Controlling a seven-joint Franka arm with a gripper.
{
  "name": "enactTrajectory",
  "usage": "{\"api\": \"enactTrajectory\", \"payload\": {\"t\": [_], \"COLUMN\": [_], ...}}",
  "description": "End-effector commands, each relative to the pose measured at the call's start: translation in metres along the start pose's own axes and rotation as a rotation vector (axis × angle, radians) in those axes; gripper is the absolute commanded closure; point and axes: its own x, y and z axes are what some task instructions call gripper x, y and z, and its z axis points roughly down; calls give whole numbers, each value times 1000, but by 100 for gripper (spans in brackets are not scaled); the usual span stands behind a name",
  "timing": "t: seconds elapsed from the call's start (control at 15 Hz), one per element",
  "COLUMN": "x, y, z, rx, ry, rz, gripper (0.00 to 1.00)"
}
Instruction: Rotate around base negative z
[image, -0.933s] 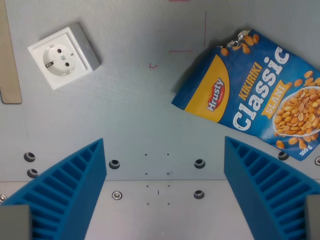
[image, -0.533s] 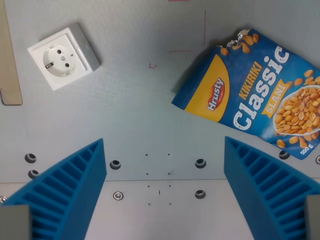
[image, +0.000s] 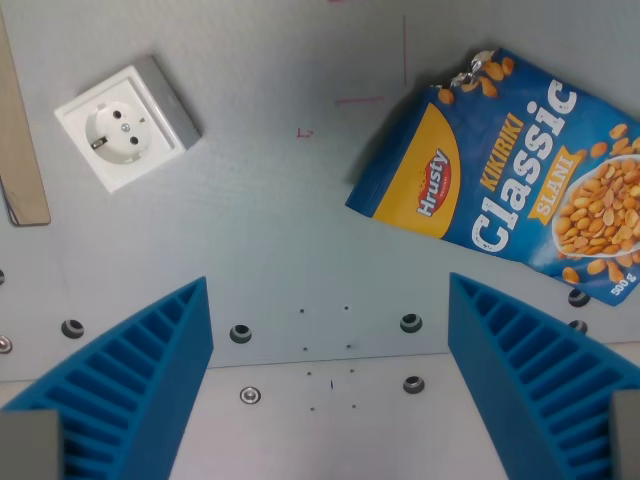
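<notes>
Gripper (image: 330, 390) wide, holding nothing, above bare desk (image: 280, 230). Socket (image: 127, 122) at 10 o'clock; peanut bag (image: 510, 185) at 2 o'clock, well apart.

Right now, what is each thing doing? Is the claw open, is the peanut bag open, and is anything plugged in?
gripper: open, jaws wide apart, holding nothing.
peanut bag: lying flat on the table, torn open at its top corner.
wall socket: lying face up, nothing plugged in.
wooden strip: lying flat at the wrist view's left edge.
</notes>
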Motion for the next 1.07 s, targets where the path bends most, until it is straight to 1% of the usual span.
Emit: {"api": "enactTrajectory", "payload": {"t": [0.07, 1.07], "x": [0, 0], "y": [0, 0], "z": [-2, -2], "rx": [2, 5], "ry": [3, 2], "rz": [130, 330], "gripper": [0, 0]}}
